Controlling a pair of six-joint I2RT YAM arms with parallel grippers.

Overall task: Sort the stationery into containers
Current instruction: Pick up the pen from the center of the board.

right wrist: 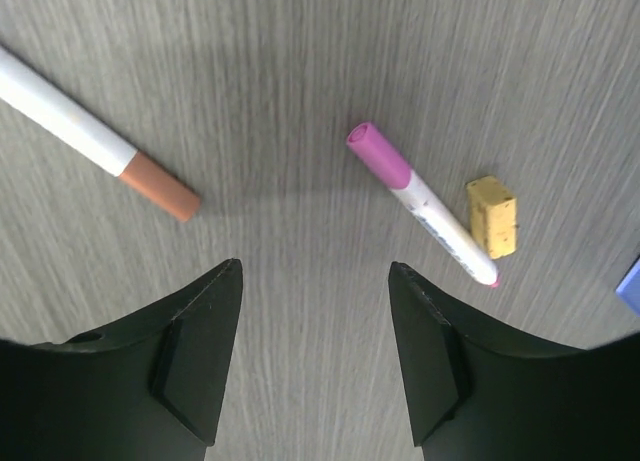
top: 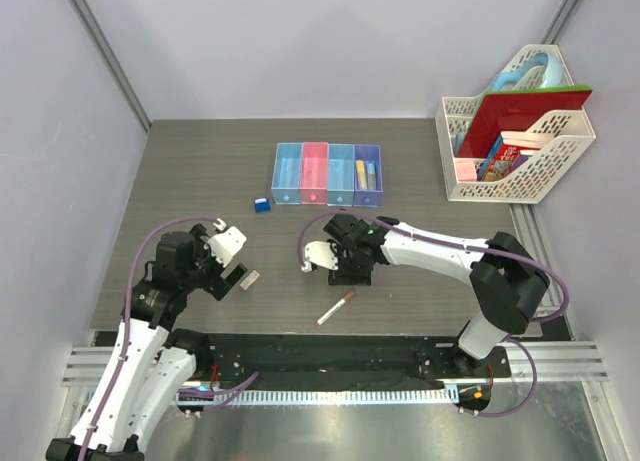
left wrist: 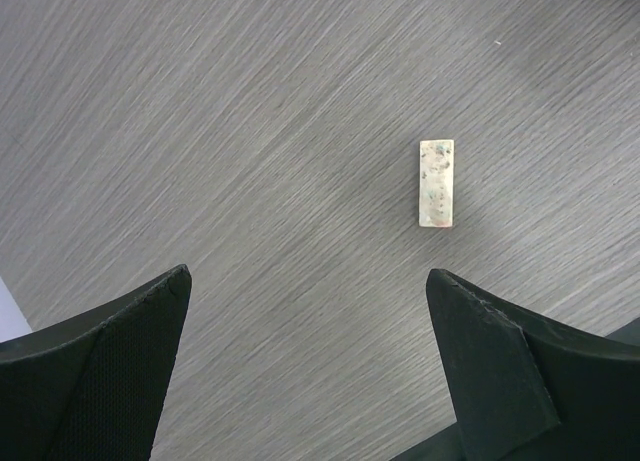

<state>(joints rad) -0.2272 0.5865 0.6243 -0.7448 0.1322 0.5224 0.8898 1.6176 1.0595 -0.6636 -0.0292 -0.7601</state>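
grey table (top: 200,181), mid-sort: poised released and empty, right gripper (right wrist: 315,281) near the pink-capped pen (right wrist: 420,203), left gripper (left wrist: 310,281) spread wide near the speckled eraser (left wrist: 437,183), likely lining up picks for the bins (top: 288,171).

A robotics lab cell is shown. A grey wood-grain bench (top: 200,171) is enclosed by plain pale panels (top: 330,41) held on metal posts (top: 105,51). A left arm (top: 150,311) and a right arm (top: 440,251) are bolted to a black rail (top: 330,356). Office props are laid out: bins (top: 327,173) and a lattice basket (top: 470,186) of books (top: 505,161).
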